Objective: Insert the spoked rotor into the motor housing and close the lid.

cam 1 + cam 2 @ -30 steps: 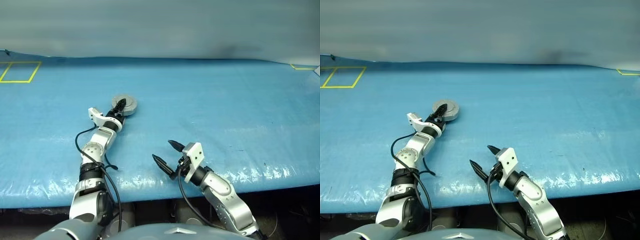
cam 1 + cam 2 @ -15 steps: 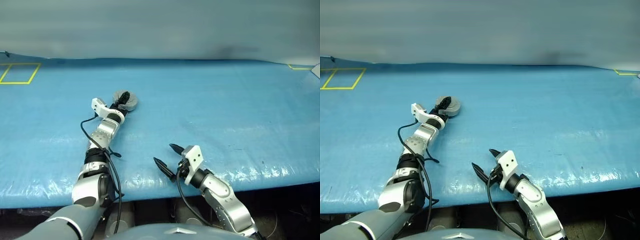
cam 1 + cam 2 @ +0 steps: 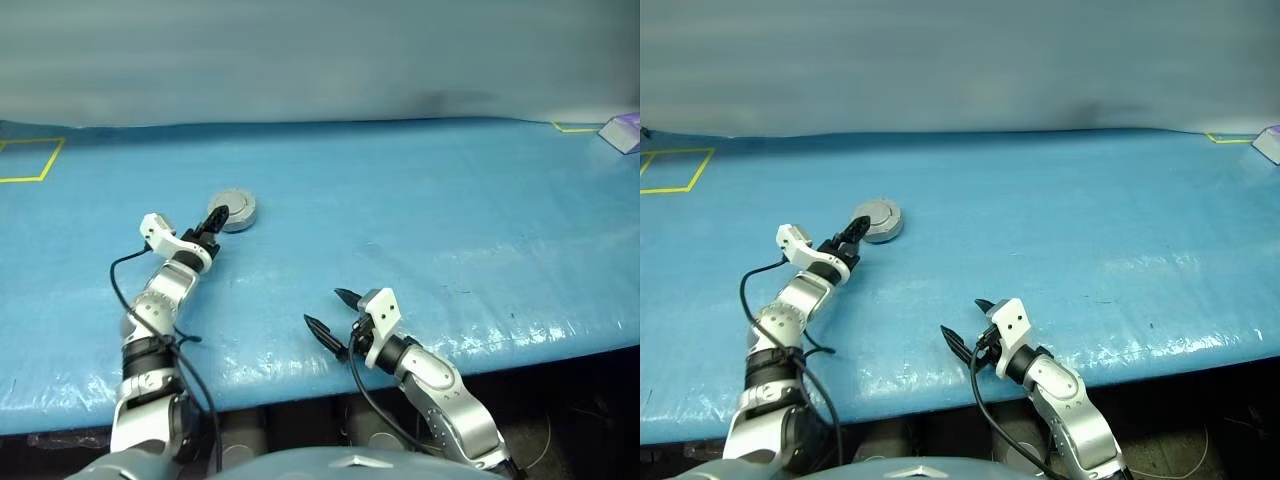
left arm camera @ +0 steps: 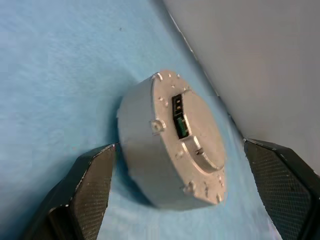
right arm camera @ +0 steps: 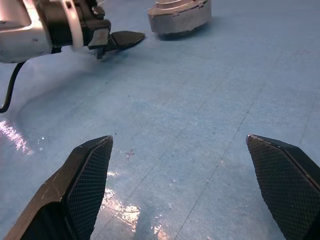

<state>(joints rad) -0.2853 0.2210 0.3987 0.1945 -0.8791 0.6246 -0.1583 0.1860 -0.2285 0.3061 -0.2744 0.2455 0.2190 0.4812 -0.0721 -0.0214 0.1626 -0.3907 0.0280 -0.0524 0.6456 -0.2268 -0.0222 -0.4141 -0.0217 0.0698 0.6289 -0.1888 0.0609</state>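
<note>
The motor housing [image 3: 235, 210] sits on the blue table as a round grey metal can, with the lid [image 4: 197, 135] lying flat and shut on top, plain grey face up with a small green slot. The spoked rotor is hidden. My left gripper [image 3: 214, 222] is open just in front and to the left of the housing, clear of it; its black fingers [image 4: 92, 187] stand wide on either side of the housing [image 4: 145, 145] in the left wrist view. Near the table's front edge my right gripper [image 3: 325, 308] stands open and holds nothing, far from the housing [image 5: 179, 15].
A yellow tape square [image 3: 25, 160] marks the table's far left. A small purple and white box [image 3: 625, 132] lies at the far right. A grey wall rises behind the table, and the table's front edge runs just under my right gripper.
My left gripper has opened, come off the housing and drawn back to the left. The lid now lies flat on the housing. The camera has turned slightly; the right gripper has stayed put.
</note>
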